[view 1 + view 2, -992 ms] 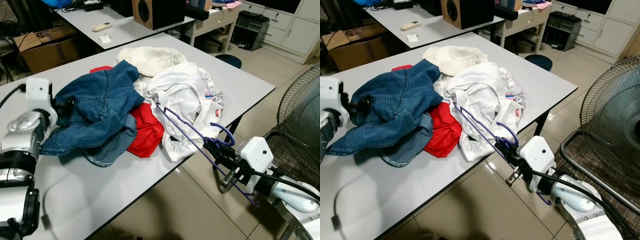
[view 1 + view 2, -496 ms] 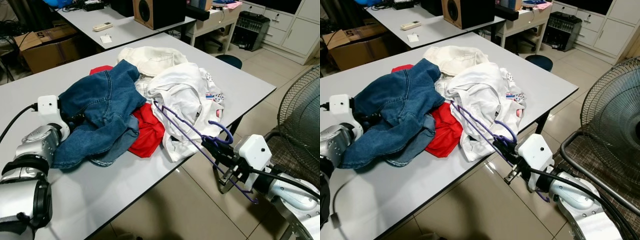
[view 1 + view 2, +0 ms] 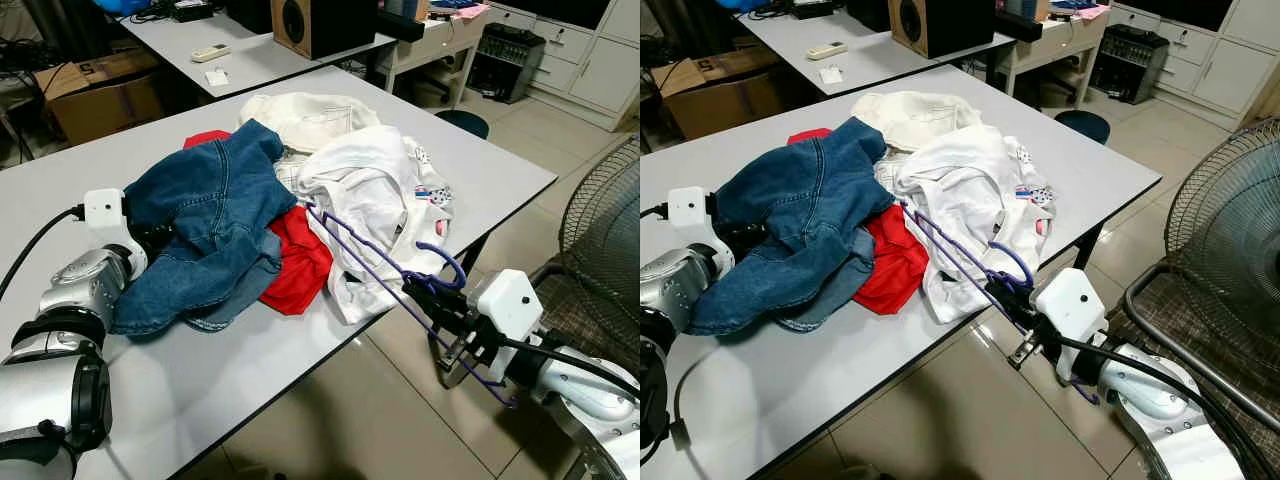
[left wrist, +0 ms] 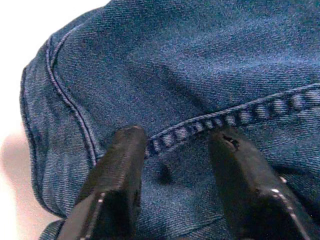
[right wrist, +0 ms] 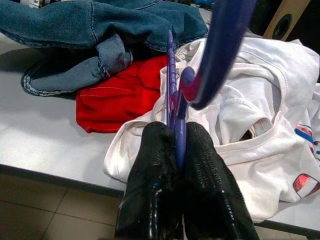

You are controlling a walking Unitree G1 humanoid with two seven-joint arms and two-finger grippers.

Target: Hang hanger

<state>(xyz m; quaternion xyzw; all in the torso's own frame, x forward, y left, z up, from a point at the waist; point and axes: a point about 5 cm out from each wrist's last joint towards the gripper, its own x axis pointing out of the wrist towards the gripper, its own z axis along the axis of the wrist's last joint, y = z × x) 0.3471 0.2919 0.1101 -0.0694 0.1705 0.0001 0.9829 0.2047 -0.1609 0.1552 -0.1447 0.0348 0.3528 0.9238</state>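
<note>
Now the right gripper [image 3: 425,292] is clamping the purple hanger [image 3: 375,262]; the left gripper [image 4: 177,150] is spreading over denim [image 3: 205,215]. Risk: hanger catching the white shirt [image 3: 375,185].

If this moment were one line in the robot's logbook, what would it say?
right gripper: shut on purple plastic hanger | left gripper: open at blue denim garment | hanger: not hung

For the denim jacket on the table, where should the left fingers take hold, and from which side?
Probably the thick stitched seam along the denim jacket edge nearest the left gripper, coming in from the robot's left, low along the table. That hem is firm and raised, and the open fingers are over the denim inside it. The jacket's far side overlaps the red garment, so a grab there could catch both.
</note>
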